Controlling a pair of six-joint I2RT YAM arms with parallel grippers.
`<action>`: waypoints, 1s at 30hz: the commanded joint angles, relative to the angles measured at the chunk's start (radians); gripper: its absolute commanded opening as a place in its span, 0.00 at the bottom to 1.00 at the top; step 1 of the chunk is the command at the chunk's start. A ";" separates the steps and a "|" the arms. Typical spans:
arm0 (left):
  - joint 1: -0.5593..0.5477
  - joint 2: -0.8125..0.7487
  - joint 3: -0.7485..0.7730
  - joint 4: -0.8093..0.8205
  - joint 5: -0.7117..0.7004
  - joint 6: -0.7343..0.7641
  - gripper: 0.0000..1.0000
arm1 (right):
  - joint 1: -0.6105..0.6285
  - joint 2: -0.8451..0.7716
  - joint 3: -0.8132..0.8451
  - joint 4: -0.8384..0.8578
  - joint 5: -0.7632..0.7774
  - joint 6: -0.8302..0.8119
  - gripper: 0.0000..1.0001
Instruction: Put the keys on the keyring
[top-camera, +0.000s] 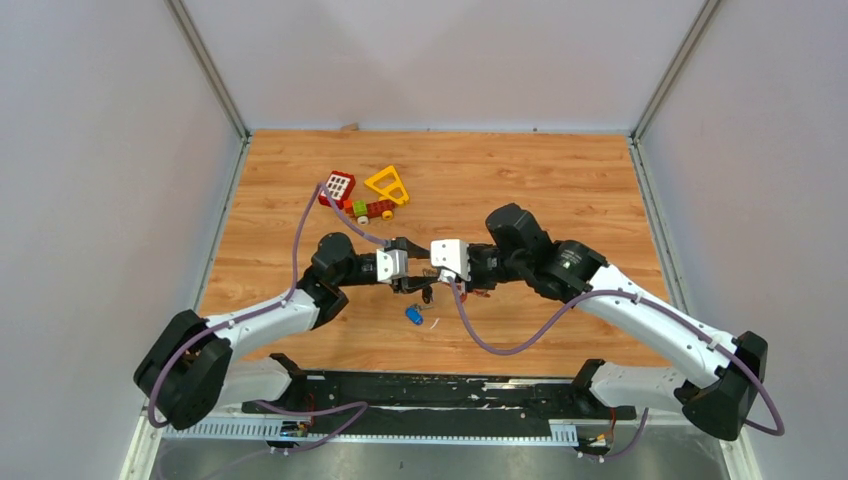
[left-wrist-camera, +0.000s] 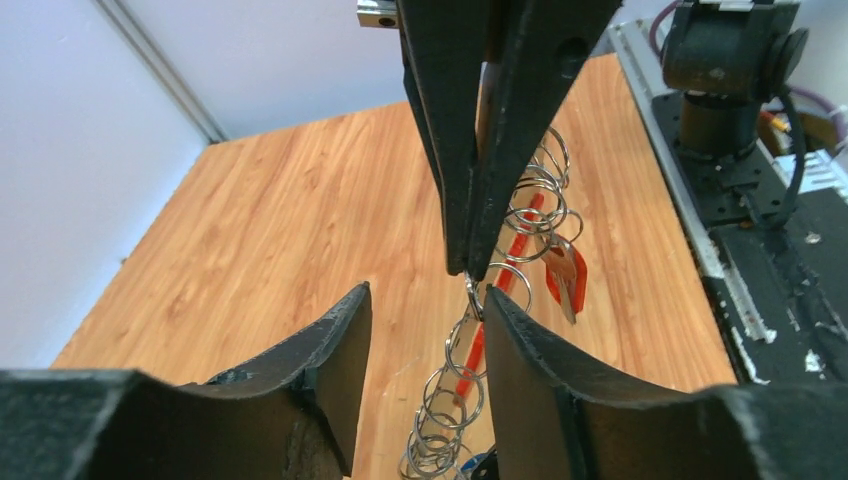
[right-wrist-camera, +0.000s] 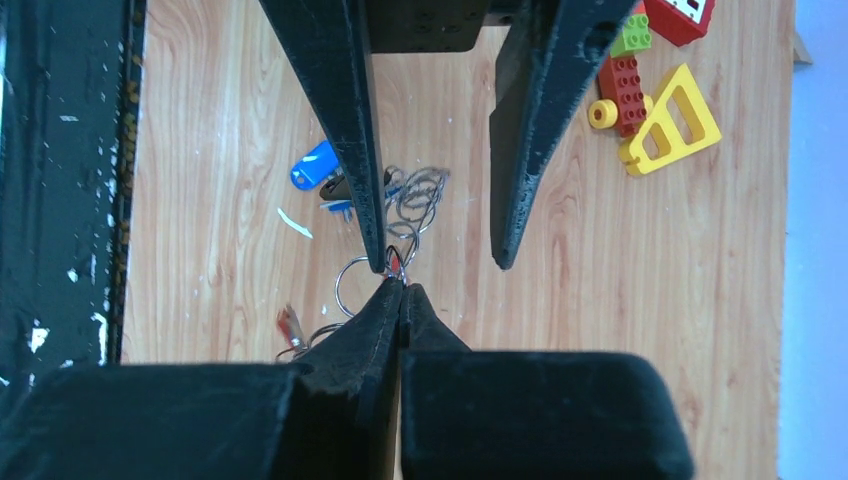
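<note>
Our right gripper has its fingers pressed together and pinches one ring of the keyring, which hangs over the middle of the table. Our left gripper is spread, with one finger just beside the rings. The red key hangs among them. The blue key lies on the table below.

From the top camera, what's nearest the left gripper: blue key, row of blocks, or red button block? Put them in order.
From the left gripper:
1. Blue key, on its near side.
2. Row of blocks, beyond it.
3. Red button block, farthest, back left.
</note>
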 joint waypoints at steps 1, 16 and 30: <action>-0.004 -0.035 0.077 -0.233 -0.028 0.181 0.53 | 0.048 0.022 0.069 -0.086 0.132 -0.073 0.00; -0.004 0.052 0.144 -0.245 -0.005 0.090 0.13 | 0.099 0.086 0.113 -0.084 0.234 -0.053 0.00; -0.003 0.035 0.012 0.072 -0.004 -0.045 0.00 | 0.018 0.017 0.053 -0.011 0.102 0.055 0.15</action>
